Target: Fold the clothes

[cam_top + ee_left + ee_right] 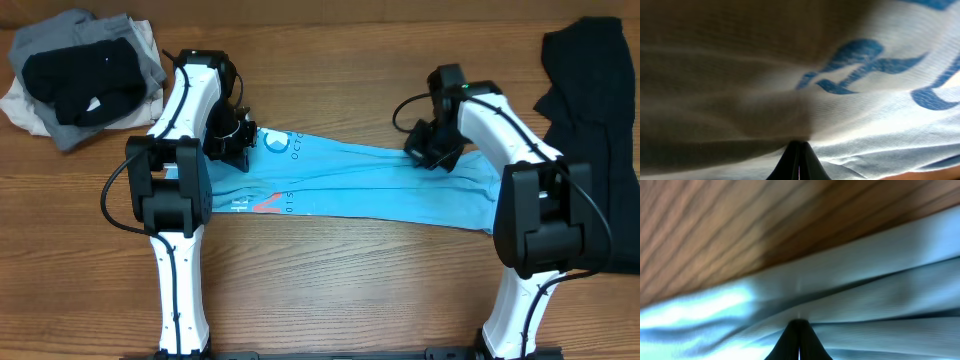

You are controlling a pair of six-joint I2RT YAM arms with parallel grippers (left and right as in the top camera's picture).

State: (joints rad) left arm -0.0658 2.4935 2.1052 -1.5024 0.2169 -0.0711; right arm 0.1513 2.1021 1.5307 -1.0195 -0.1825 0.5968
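Sky-blue cloth is pinched at both ends. The left gripper (238, 140) has its fingertips (799, 152) pressed together on a fold of the shirt (380, 180) at the white print, and its own camera shows little beyond blue lettering on white fabric. The right gripper (432, 150) is likewise clenched on plain blue cloth, its fingertips (799, 330) closed over a ridge of wrinkles at the shirt's far edge, with wood grain showing just beyond.

From overhead, the shirt lies on the table (340, 290) as a long, narrow band. Its long axis runs side to side between the two arms and slopes a little toward the robot at the right end. The printed end, with white print and red-and-white lettering, points toward the left arm, while the plain end passes under the right arm. The left gripper holds the middle of the band's width, the right one the far long edge; the near long edge lies flat and free.

Bare wood shows along the near side of the band, between the two arm bases, and again beyond the far edge between the grippers. A black garment (590, 90) sprawls at the far right, close to the right arm. A pile (85, 75) of grey, black and white clothes sits at the far left corner, near the left arm.
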